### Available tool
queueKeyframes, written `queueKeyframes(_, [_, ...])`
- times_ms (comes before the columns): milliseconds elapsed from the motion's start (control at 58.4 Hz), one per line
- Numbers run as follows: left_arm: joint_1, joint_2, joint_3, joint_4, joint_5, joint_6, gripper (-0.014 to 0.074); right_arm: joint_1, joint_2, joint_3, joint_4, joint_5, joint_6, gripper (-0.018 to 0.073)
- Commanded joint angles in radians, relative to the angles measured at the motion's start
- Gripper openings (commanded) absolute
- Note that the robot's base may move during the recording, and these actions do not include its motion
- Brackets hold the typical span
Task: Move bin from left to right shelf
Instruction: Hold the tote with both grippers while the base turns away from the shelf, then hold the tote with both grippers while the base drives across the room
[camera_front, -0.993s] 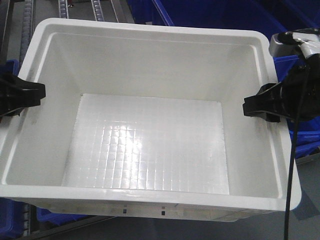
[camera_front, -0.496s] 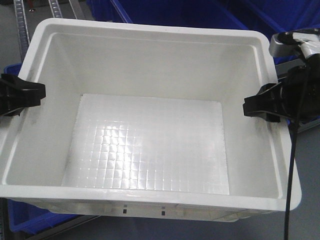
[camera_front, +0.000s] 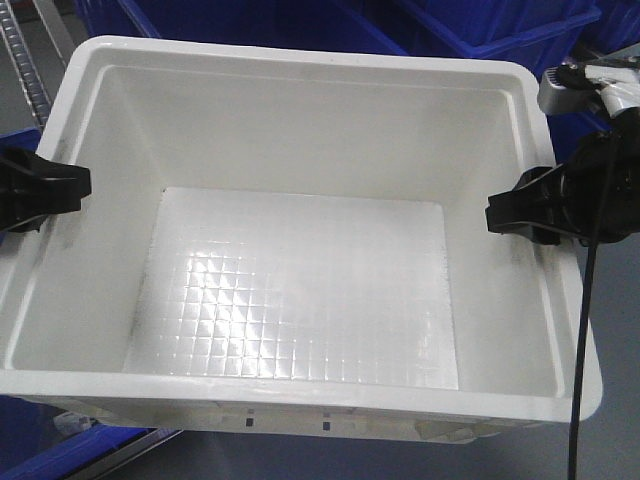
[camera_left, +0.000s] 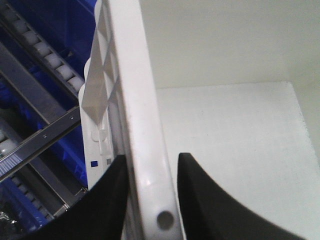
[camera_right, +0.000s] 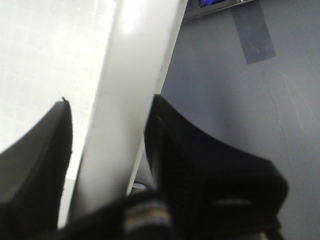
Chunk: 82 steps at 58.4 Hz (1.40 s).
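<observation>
A large empty white bin (camera_front: 300, 290) fills the front view, held up between both arms. My left gripper (camera_front: 62, 190) is shut on the bin's left rim (camera_left: 145, 150), one black finger outside and one inside the wall. My right gripper (camera_front: 510, 212) is shut on the right rim (camera_right: 125, 100) in the same way. The bin's floor shows a gridded pattern and holds nothing.
Blue bins (camera_front: 470, 25) stand behind the white bin at the top. A metal roller rail (camera_front: 20, 50) runs at the upper left, and it also shows in the left wrist view (camera_left: 45, 125). Grey floor with a strip of tape (camera_right: 252, 35) lies to the right.
The white bin and both grippers keep their place in the view while the background slides left: the roller rails move off to the left and more blue bins come in behind.
</observation>
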Motion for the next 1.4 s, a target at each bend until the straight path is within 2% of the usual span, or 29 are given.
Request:
queueKeyframes(0, [-0.015,-0.035,-0.038,-0.111,-0.083,0.018,-0.0006,0.009,-0.039,-0.041,0.109,-0.107,-0.044,-0.0004])
queueKeyframes(1386, [-0.015,-0.035,-0.038,-0.111,-0.083,0.018,-0.0006,0.009,-0.039,-0.041,0.109,-0.107,-0.044,-0.0004])
